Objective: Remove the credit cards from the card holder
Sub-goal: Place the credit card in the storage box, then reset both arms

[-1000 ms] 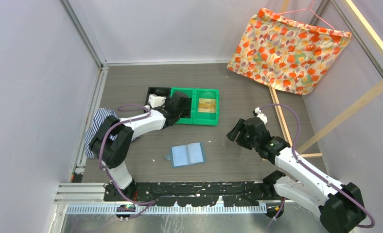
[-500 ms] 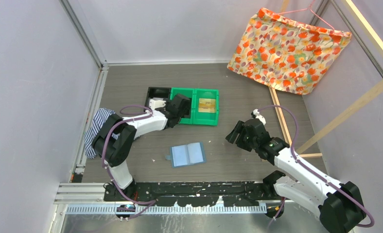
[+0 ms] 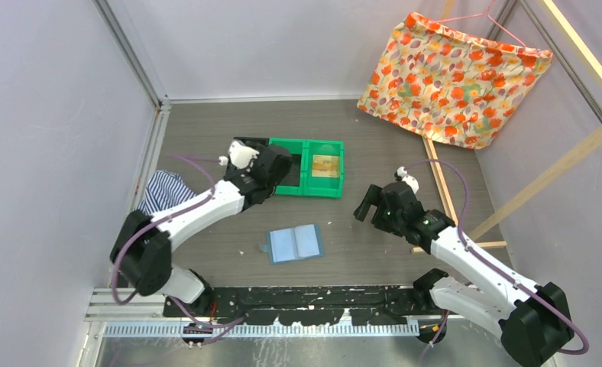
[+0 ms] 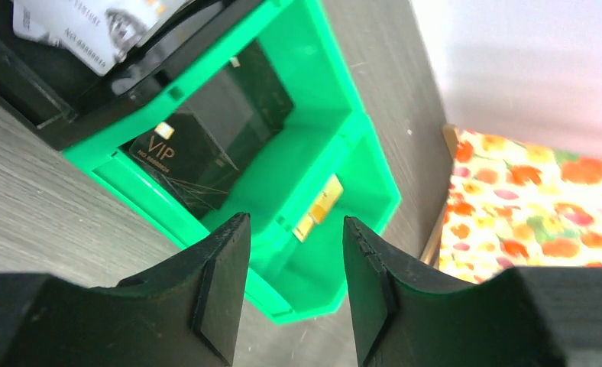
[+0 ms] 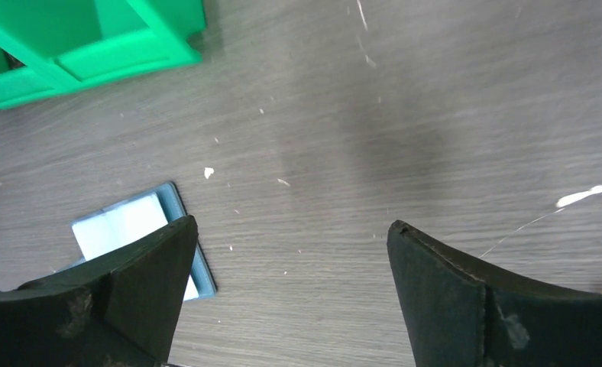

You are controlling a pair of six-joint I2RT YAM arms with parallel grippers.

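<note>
The teal-blue card holder (image 3: 294, 244) lies open and flat on the table between the arms; its edge also shows in the right wrist view (image 5: 134, 228). A dark credit card (image 4: 206, 145) marked VIP rests in the left compartment of a green bin (image 4: 344, 164). A whitish credit card (image 4: 76, 30) lies in the black tray (image 4: 30, 95) beside it. My left gripper (image 3: 281, 170) hovers over the bin's near edge, open (image 4: 294, 229), nothing between its fingers. My right gripper (image 3: 365, 208) is open wide (image 5: 290, 229) over bare table, right of the holder.
The green bin (image 3: 313, 170) holds a gold card (image 3: 325, 166) in its right compartment. A striped cloth (image 3: 159, 193) lies at the left wall. A floral fabric (image 3: 454, 76) hangs on a hanger at the back right, beside a wooden frame (image 3: 443, 191).
My left gripper has opened and risen over the green bin, its arm swinging outward. My right gripper has opened wider.
</note>
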